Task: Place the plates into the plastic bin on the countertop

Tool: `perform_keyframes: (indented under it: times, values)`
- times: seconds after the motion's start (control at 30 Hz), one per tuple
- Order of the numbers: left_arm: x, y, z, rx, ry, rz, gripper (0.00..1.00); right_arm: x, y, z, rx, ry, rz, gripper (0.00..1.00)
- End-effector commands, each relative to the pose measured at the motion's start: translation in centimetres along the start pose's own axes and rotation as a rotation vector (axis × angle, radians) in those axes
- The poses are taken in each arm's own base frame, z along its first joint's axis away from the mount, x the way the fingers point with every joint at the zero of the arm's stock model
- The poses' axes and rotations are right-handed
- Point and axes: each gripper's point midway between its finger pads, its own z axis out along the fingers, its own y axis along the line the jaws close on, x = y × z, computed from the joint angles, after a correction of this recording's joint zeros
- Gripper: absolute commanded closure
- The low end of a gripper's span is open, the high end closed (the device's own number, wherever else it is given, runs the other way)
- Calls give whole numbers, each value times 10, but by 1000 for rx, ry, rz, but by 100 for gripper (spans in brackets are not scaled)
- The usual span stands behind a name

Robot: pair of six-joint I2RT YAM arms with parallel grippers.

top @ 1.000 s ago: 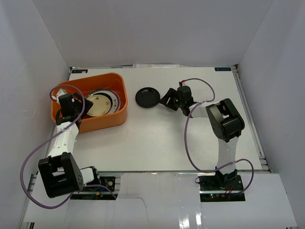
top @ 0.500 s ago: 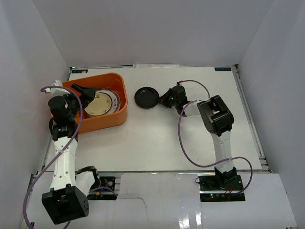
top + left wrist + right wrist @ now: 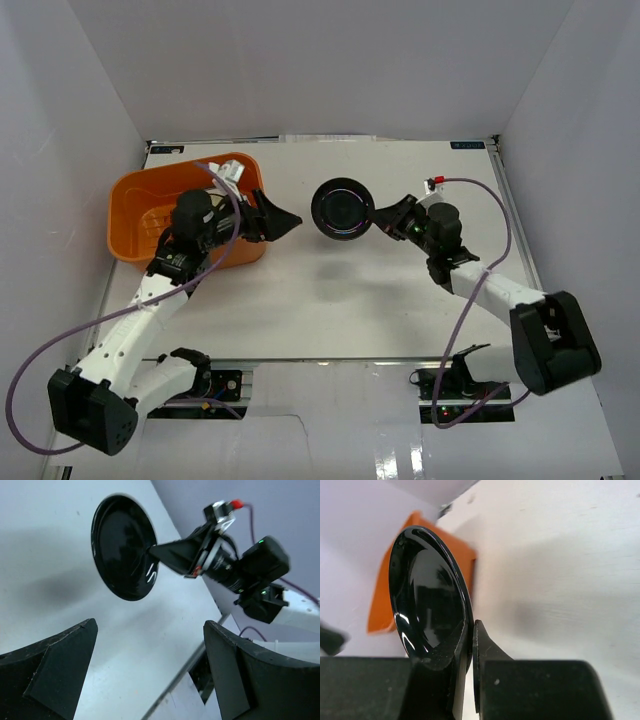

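A glossy black plate [image 3: 342,208] hangs roughly level above the white countertop [image 3: 330,300], right of the orange plastic bin [image 3: 135,215]. My right gripper [image 3: 378,218] is shut on the plate's right rim. In the right wrist view the rim [image 3: 425,595] sits pinched between the fingers of that gripper [image 3: 472,627], with the bin [image 3: 381,605] behind it. My left arm reaches across the bin, and its left gripper [image 3: 278,220] stands open and empty, pointing at the plate [image 3: 122,555]. The left gripper [image 3: 150,630] holds nothing between its wide jaws. The arm hides the bin's right half.
White walls enclose the countertop on three sides. A purple cable [image 3: 480,190] loops from the right arm, and another [image 3: 60,340] trails from the left arm. The plate's shadow [image 3: 330,268] lies on the countertop below it.
The right gripper shut on the black plate and lifted it off the countertop. The left arm swung from the bin's left side across it to the right, opening fully.
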Motion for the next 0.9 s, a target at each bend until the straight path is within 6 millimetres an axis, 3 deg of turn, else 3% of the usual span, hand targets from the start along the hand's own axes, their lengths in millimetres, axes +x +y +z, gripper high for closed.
perform_keyframes:
  times: [0.0,0.13,0.27,0.3,0.4,0.43,0.5,0.53,0.6,0.63,0.67,0.73,0.8,0.83,0.87]
  values:
    - [31,-7,16,-20,96,14,2,13,39,-29,-170,65,-59,92]
    - [50,-10,36,-64,127,24,3,15,67,-58,-267,89,-76,92]
    - [55,-7,47,-95,128,30,22,15,77,-71,-291,90,-92,92]
    - [55,-7,49,-94,126,28,41,15,79,-74,-294,92,-98,92]
    - [53,-5,53,-94,115,23,68,16,78,-74,-289,107,-106,92]
    - [52,-6,53,-95,108,23,86,17,78,-73,-288,114,-104,92]
    - [48,-3,54,-114,91,26,98,19,77,-73,-285,122,-102,89]
    - [42,-4,54,-123,77,30,100,19,77,-73,-284,123,-100,86]
    - [33,1,52,-169,43,40,100,20,78,-73,-290,132,-107,67]
    - [29,4,51,-194,28,47,100,22,76,-73,-279,144,-116,52]
    - [17,6,48,-222,-7,66,100,22,75,-74,-274,147,-124,46]
    - [-4,28,35,-351,-82,75,100,23,73,-78,-262,150,-139,34]
    - [-36,61,13,-443,-168,33,100,25,68,-81,-244,146,-161,30]
    - [-44,63,4,-409,-172,2,100,28,65,-85,-237,150,-164,29]
    - [-67,97,-20,-487,-241,-64,100,29,62,-86,-234,150,-170,29]
